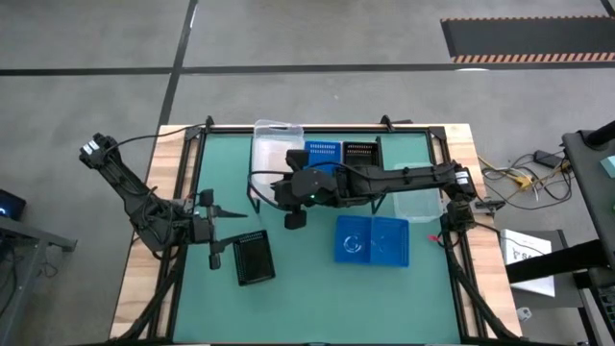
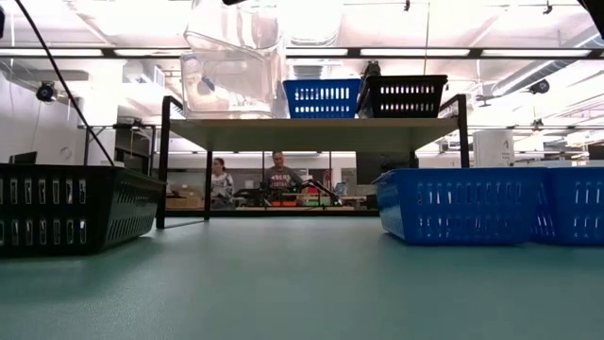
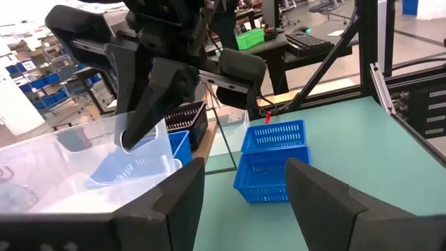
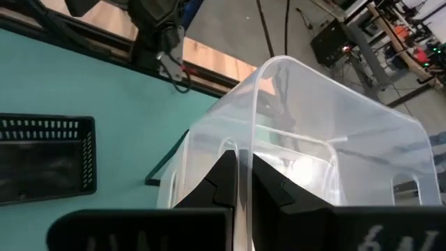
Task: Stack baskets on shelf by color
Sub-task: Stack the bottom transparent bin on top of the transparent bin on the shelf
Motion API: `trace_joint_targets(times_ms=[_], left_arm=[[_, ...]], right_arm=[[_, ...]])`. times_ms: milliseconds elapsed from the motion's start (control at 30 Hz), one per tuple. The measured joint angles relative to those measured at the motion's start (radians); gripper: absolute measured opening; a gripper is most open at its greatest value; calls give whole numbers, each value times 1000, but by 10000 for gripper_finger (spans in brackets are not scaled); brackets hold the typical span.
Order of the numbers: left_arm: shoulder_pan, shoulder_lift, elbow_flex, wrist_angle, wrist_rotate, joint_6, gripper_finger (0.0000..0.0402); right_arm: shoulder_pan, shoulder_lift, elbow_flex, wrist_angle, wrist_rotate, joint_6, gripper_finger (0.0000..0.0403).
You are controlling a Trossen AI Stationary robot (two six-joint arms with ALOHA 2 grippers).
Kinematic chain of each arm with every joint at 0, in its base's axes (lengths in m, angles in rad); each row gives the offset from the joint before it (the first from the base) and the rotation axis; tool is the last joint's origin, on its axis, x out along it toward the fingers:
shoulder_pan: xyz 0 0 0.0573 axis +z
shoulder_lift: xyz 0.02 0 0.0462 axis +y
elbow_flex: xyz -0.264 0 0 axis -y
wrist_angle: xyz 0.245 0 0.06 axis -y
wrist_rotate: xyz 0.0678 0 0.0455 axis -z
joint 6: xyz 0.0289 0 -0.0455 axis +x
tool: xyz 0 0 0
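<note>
My right gripper point(image 4: 244, 183) is shut on a clear tub point(image 2: 236, 42) and holds it high over the left end of the shelf point(image 2: 311, 133). A second clear tub point(image 2: 209, 94) stands on the shelf right below it. A blue basket point(image 2: 321, 97) and a black mesh basket point(image 2: 401, 95) stand beside it on the board. My left gripper point(image 3: 244, 202) is open and touches nothing. It hovers over the table's left part, near a black basket point(image 1: 255, 259) that rests on the table. My right gripper pinches a side wall of the clear tub at its rim point(image 4: 245, 150) between the two fingers, one finger point(image 4: 224, 183) on each face of the wall. The tub is lifted clear and tilted, extending beyond the fingers above the tub on the shelf.
Two blue baskets point(image 1: 372, 240) stand side by side on the green table, right of centre. Another clear tub point(image 1: 419, 205) sits near the right arm. The right arm point(image 1: 413, 178) stretches across the shelf's front. People show in the room behind the shelf.
</note>
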Motion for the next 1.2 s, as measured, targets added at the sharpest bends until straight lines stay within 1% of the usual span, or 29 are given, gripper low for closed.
trace_joint_targets(times_ms=[367, 700, 900, 1067, 1200], left_arm=[[0, 0, 1, 1, 0, 0, 184], [0, 0, 1, 1, -1, 0, 184], [0, 0, 1, 1, -12, 0, 184], [0, 0, 1, 1, -26, 0, 184], [0, 0, 1, 1, -26, 0, 184]], right_arm=[[-1, 0, -9, 1, 2, 1, 14], [-14, -3, -9, -2, 3, 22, 88], [-8, -8, 33, -3, 2, -3, 112], [-9, -8, 52, 15, 2, -5, 112], [-20, -5, 52, 75, -1, -29, 85]])
